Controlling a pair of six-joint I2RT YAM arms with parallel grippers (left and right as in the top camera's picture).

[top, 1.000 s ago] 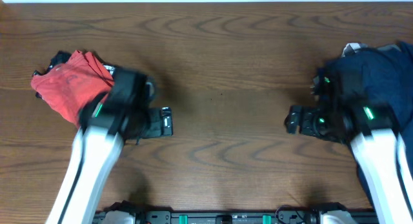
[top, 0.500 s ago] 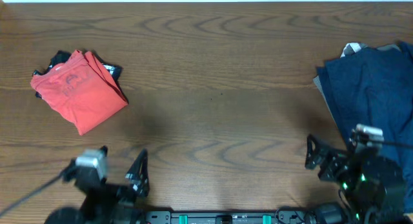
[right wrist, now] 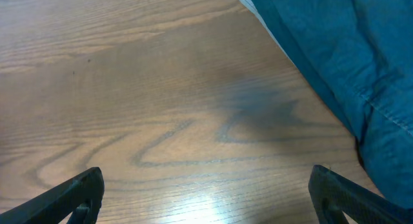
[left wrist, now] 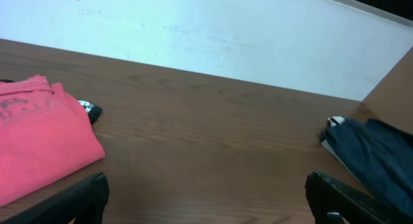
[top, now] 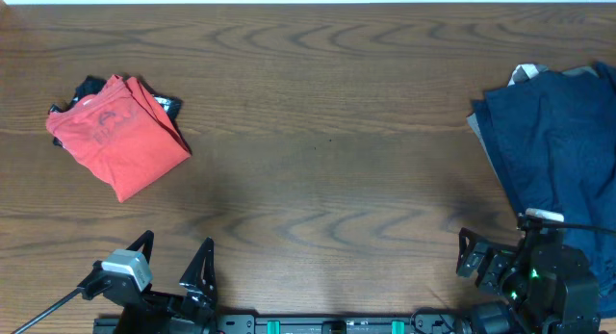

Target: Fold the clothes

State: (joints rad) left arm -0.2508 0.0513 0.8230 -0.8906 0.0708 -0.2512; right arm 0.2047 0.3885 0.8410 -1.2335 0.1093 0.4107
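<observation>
- A folded coral-red shirt (top: 115, 146) lies at the far left of the wooden table (top: 327, 103), on top of a black garment (top: 89, 86) that peeks out behind it.
- A dark navy garment (top: 558, 151) lies loosely spread at the table's right edge, well apart from the red shirt.
- The left gripper (top: 173, 249) hangs at the near edge, jaws wide and empty.
- The right gripper (right wrist: 206, 179) sits beside the navy garment, jaws wide and empty.

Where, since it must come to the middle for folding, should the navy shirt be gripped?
I'd grip the navy shirt along its edge facing the middle of the table, coming from that side with the open right gripper. It lies flat and runs out of frame on the right, so this long straight edge looks the easiest to pinch.
</observation>
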